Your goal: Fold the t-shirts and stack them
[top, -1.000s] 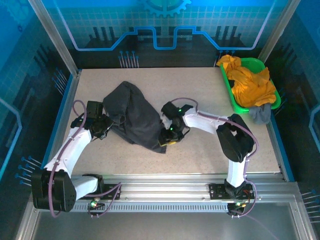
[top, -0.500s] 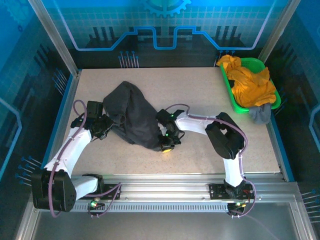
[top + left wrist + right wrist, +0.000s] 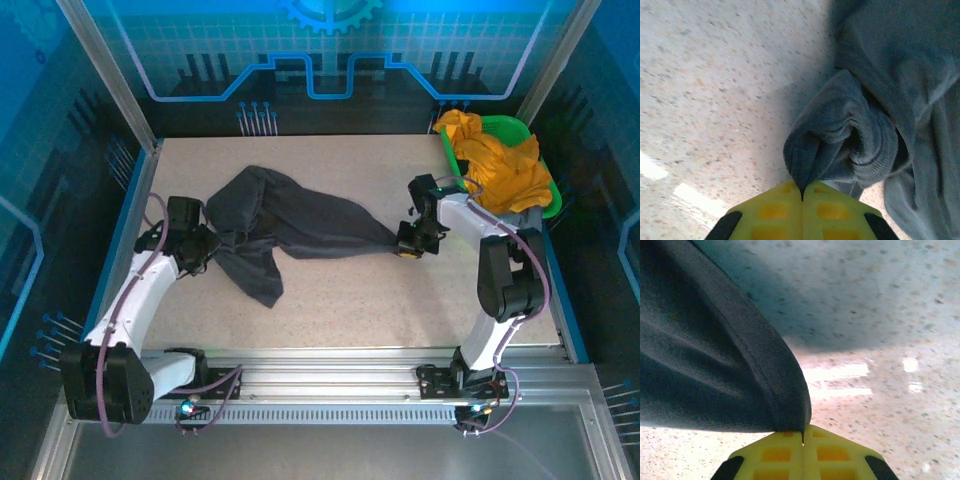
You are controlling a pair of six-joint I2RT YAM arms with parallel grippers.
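A dark charcoal-grey t-shirt [image 3: 290, 225] lies stretched across the table between my two grippers. My left gripper [image 3: 208, 246] is shut on a bunched ribbed edge of that shirt [image 3: 840, 145] at its left end. My right gripper [image 3: 408, 244] is shut on a hemmed corner of the shirt [image 3: 765, 390] at its right end, the cloth pulled taut toward it. A flap of the shirt hangs down toward the near side at the left. A mustard-orange t-shirt [image 3: 495, 165] is heaped in the green basket, and a lighter grey t-shirt [image 3: 522, 226] spills over the basket's near rim.
The green plastic basket [image 3: 455, 175] stands at the far right of the table. Speckled tabletop [image 3: 400, 300] lies bare in front of the stretched shirt. Metal frame rails [image 3: 130, 205] border the table at left and right, and a blue panel closes the back.
My right gripper closed on the shirt's corner near the table's middle and pulled it far to the right, drawing the bunched shirt out long. The left gripper kept its grip and barely moved.
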